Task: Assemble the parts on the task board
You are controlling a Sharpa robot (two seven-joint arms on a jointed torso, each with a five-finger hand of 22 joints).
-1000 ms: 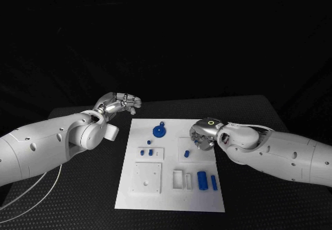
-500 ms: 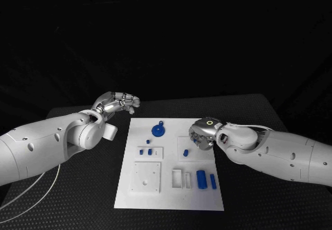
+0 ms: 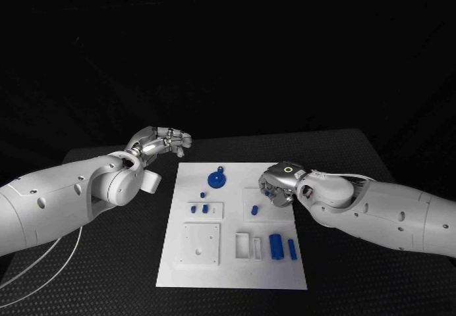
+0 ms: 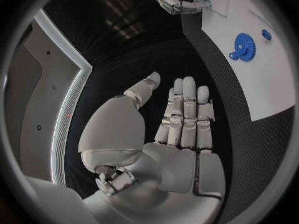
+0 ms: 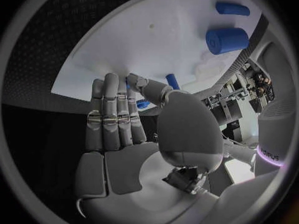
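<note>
Head view: the right hand point(image 3: 277, 189), fingers apparently pinched on a small blue part point(image 3: 255, 210) at frame centre, is placed nearest; the left hand point(image 3: 161, 141), curled empty, is kept upper left.

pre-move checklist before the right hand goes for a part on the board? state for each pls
1. Left robot hand off the task board, holding nothing, fingers straight together in its wrist view: ok.
2. Right robot hand over the board's right edge, fingers pointing down at it: ok.
3. Right hand free of any part: cannot tell; a small blue peg sits right at its fingertips.
4. Blue gear lies flat on the board's far end, untouched: ok.
5. Large blue cylinder and thin blue pin lie side by side, apart from both hands: ok.
</note>
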